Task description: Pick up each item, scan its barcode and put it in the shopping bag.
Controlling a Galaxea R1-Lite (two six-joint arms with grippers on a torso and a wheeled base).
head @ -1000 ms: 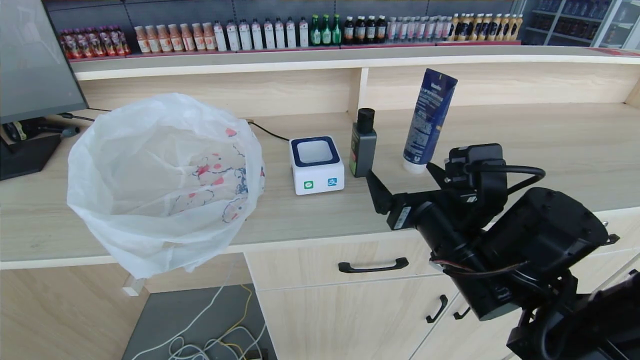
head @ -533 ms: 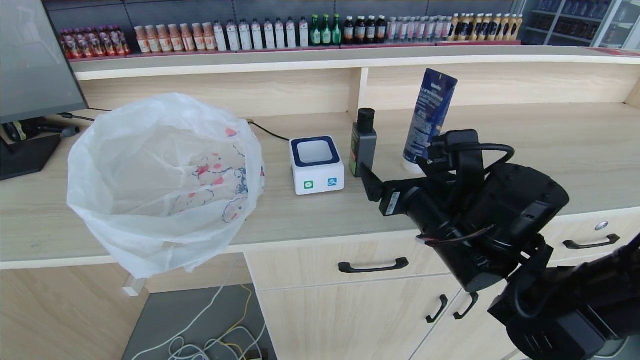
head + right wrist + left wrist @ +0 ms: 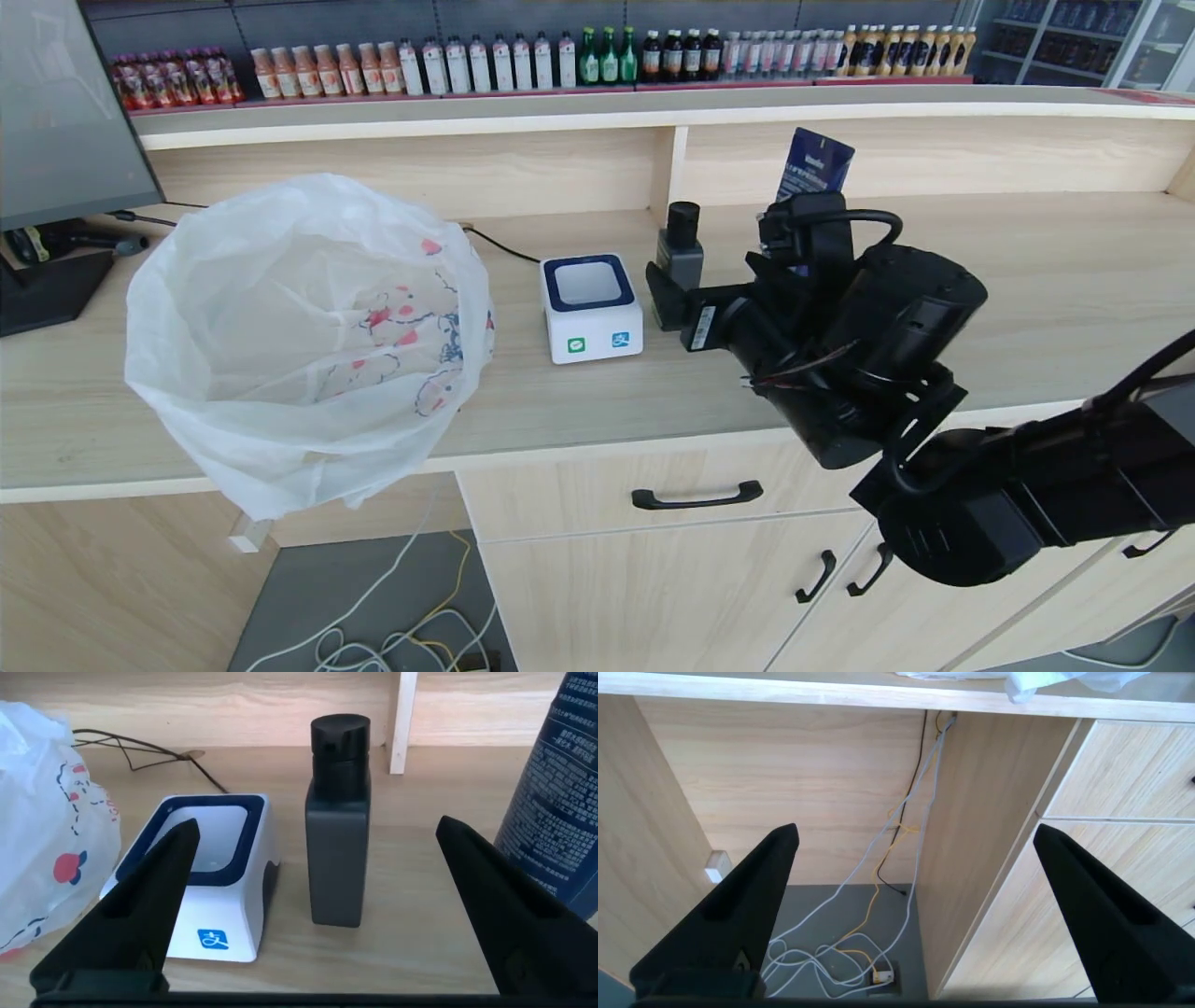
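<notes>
Two items stand on the counter at upper centre: a dark bottle just right of the scanner, and a blue tube further right. The right gripper, jaws spread, faces the bottle. The left gripper hangs released below counter level. The bag sits at left.

A pale wooden counter runs across the room, with rows of bottles shelved behind it. Drawers with black handles sit below. Loose cables trail over the grey floor.

Head camera overlooks the counter; right wrist shares its scanner close up; left faces cabinets.
</notes>
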